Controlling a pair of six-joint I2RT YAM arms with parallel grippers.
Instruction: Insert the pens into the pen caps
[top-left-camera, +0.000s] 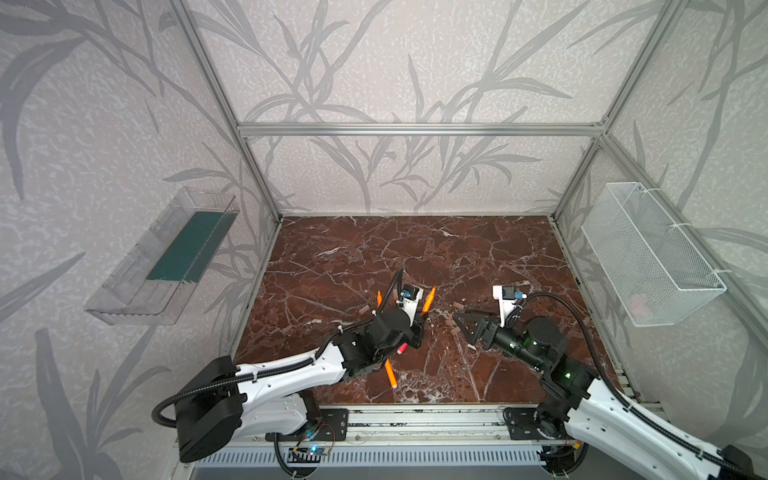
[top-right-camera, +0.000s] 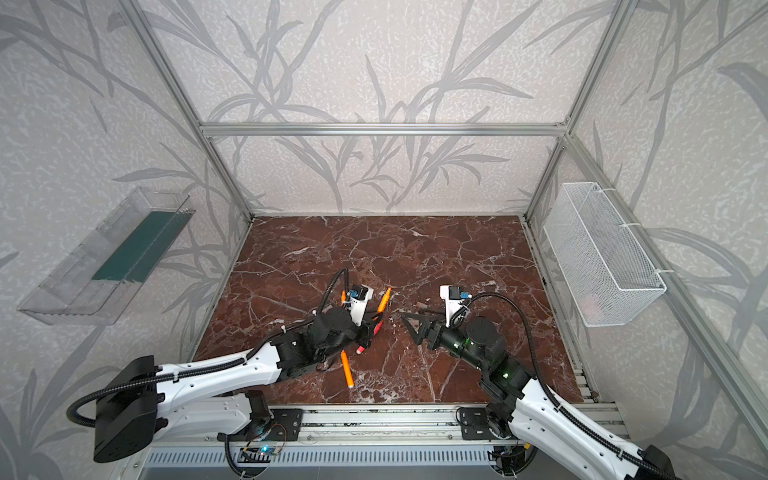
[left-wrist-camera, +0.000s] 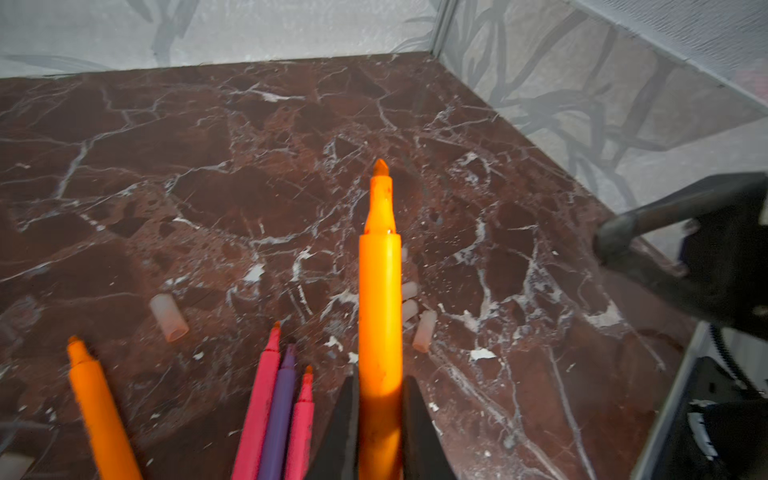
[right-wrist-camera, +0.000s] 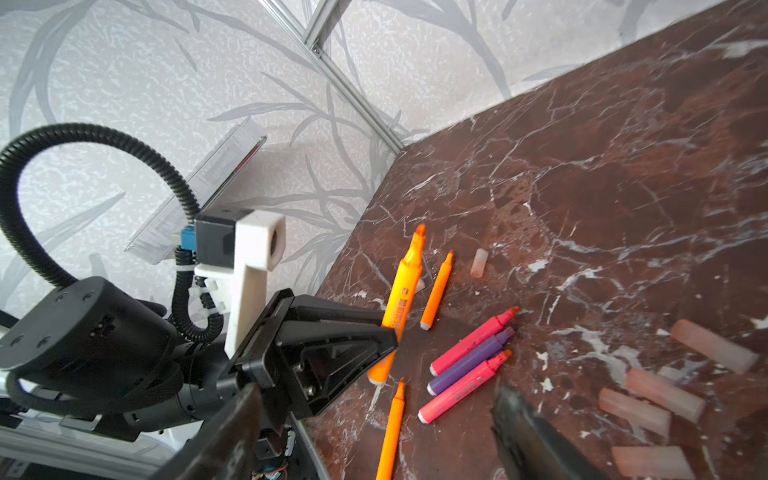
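My left gripper is shut on an orange pen, whose bare tip points up and away over the marble; both top views show this pen tilted. On the table beside it lie another orange pen, two pink pens and a purple pen. A further orange pen lies nearer the front. Pale pen caps lie in a loose group under my right gripper, which is open and holds nothing. One pen cap lies apart.
The brown marble table is fenced by aluminium posts and papered walls. A clear plastic tray hangs on the left wall. On the right wall hangs a white mesh basket. The two grippers face each other closely.
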